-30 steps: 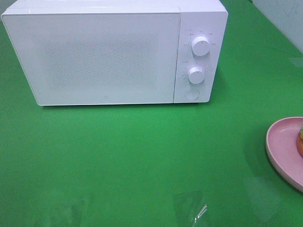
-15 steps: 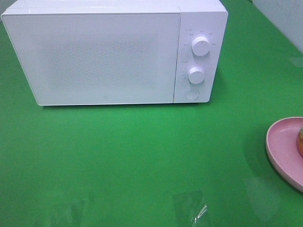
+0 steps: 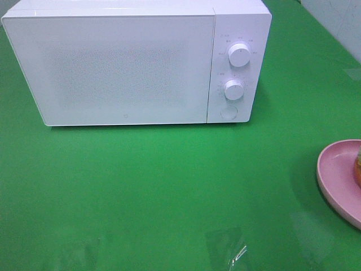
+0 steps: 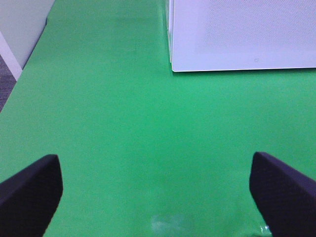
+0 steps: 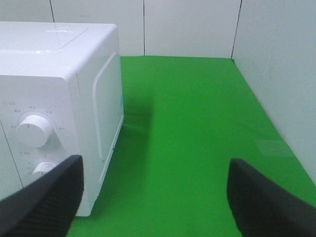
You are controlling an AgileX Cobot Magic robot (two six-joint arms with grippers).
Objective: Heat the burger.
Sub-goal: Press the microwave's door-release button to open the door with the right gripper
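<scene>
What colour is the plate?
The plate is pink; it shows best in the exterior high view.

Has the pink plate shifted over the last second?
No. The round pink plate keeps its spot relative to the white microwave oven.

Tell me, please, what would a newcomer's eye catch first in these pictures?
First, the big white microwave, door shut, at the back of the bright green table. Next, the pink plate at the right edge of the high view, with only a sliver of the burger showing on it.
</scene>
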